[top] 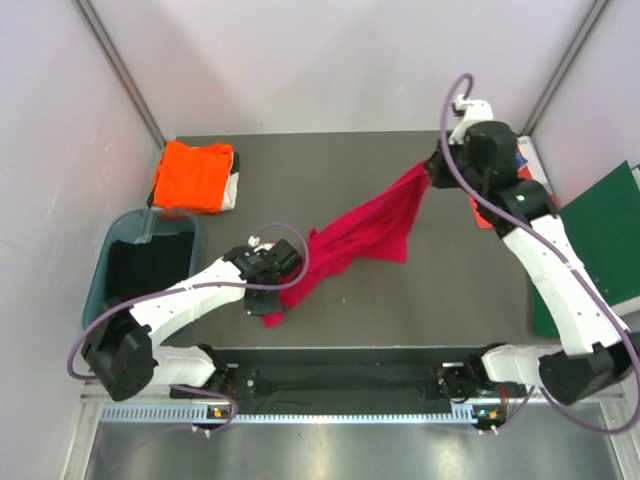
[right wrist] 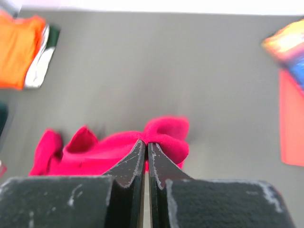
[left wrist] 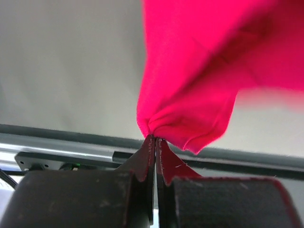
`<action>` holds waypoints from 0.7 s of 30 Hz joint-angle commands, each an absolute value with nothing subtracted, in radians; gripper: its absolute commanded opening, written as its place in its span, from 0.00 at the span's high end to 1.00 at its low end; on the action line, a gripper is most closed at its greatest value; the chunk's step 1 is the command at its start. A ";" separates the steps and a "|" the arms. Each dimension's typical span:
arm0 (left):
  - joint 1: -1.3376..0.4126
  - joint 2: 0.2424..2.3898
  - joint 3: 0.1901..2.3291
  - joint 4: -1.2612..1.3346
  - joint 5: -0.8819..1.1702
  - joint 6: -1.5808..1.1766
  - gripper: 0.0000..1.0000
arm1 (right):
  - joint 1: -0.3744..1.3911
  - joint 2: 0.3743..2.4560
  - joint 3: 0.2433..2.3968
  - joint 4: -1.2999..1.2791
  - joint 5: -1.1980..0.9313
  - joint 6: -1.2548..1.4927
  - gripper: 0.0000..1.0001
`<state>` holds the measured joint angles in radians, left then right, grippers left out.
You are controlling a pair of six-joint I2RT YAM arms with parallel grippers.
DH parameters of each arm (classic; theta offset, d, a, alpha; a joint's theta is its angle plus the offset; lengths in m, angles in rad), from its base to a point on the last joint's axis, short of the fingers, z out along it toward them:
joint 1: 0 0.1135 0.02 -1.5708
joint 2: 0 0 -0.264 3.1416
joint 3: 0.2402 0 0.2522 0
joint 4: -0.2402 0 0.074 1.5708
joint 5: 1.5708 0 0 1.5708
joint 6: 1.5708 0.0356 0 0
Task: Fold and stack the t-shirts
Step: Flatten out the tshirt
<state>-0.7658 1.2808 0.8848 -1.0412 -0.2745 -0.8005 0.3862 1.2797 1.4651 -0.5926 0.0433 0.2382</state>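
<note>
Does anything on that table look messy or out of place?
The red t-shirt is bunched and twisted, stretched between the left tool and the right tool, each pinching one end. The orange t-shirt at the far left looks neatly folded.

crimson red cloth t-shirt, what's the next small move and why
Probably open the left gripper to let go of the cloth and grip it anew: both grippers are shut on the crimson red cloth t-shirt, which sags bunched between them, not yet spread flat.

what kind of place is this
Most likely a robotics lab test cell, not a home: pale panel walls on metal posts box in a dark grey tabletop, and two white robot arms bolted at its near edge hold a crimson-red cloth t-shirt.
</note>
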 commanded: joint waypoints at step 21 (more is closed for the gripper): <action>-0.773 1.423 1.193 -0.900 -0.391 -0.568 0.01 | 0.262 1.062 1.246 -0.741 0.207 0.253 1.00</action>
